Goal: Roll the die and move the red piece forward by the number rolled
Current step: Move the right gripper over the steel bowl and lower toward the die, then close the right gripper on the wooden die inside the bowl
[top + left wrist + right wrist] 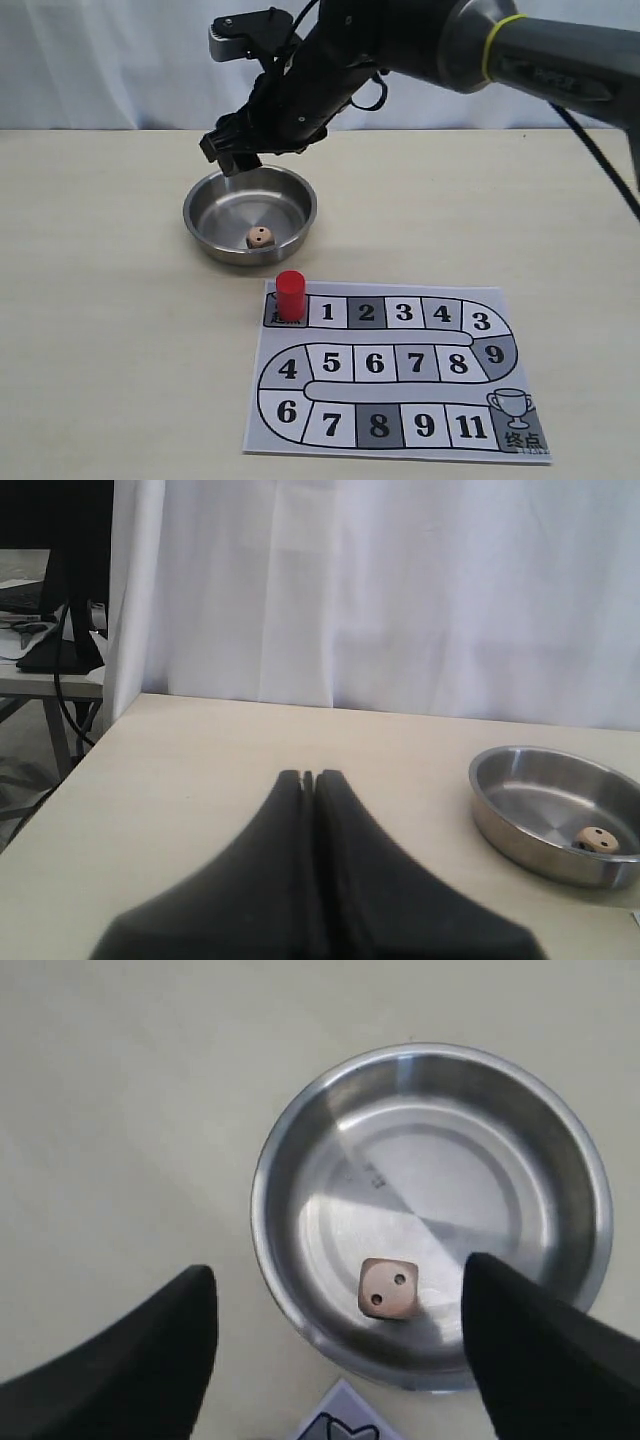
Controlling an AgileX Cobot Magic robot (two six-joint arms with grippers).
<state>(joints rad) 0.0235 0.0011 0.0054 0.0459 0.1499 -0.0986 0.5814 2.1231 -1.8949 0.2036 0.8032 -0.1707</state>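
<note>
The tan die [260,237] lies in the steel bowl [205,195], two black dots facing up; it also shows as die [388,1288] and die [599,839]. The red piece [290,295] stands upright on the grey start square of the paper board [390,440]. My right gripper [236,152] hangs open above the bowl's far rim, with nothing between its fingers [520,1330]; the right gripper [340,1278] frames the die from above. The left gripper [308,776] is shut and empty, well above the table to the left of the bowl [500,825].
The numbered track on the board runs from the start square past 1, 2, 3, 4 to a trophy square [515,415]. A white curtain [400,590] backs the table. Beyond the table's left edge stand a desk and cables [50,630].
</note>
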